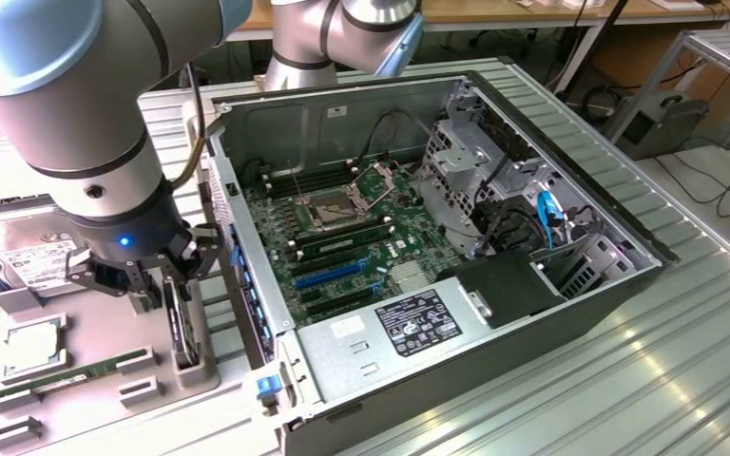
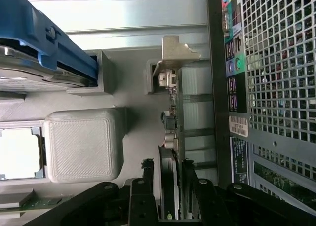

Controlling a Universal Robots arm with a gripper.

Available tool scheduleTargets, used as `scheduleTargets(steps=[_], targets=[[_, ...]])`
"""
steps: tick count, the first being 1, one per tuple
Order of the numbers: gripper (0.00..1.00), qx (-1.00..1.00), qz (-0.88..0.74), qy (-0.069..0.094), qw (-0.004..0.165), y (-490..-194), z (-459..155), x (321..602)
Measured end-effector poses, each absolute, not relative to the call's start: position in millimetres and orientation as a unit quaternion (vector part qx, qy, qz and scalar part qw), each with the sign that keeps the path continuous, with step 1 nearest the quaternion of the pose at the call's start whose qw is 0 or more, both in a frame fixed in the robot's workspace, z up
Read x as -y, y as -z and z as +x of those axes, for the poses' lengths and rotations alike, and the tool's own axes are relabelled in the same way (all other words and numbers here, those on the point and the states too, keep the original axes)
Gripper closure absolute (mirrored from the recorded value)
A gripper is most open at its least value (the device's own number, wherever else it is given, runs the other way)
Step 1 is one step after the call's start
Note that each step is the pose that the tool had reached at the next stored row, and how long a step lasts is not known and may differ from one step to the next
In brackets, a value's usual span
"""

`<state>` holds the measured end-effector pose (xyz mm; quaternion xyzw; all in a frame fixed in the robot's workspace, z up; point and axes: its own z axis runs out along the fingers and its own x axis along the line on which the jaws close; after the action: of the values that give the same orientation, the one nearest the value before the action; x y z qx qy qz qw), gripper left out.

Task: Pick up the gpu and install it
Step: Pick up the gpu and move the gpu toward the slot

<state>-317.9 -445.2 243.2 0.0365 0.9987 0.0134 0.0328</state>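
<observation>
Closest to my wrist camera, the gripper had its black fingers part open astride the gpu. The card stood on edge in the grey holder, its silver bracket at the end away from the fingers. In the exterior view I saw all this at lower left, just beside the open computer case. The hard drive and memory stick lay further toward the exterior view's left.

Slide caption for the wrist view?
Gripper over the gpu, standing on edge in the gray tray beside the computer case.
</observation>
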Motion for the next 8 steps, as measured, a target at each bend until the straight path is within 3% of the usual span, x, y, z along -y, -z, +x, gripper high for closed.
scheduleTargets(steps=[5,6,8], targets=[[0.64,-0.999,0.036,-0.013,0.033,-241.7,-318.0,445.1],[0.72,-0.999,0.036,-0.013,0.033,-241.6,-317.9,445.1],[0.72,-0.999,0.036,-0.013,0.033,-241.5,-317.9,445.1]])
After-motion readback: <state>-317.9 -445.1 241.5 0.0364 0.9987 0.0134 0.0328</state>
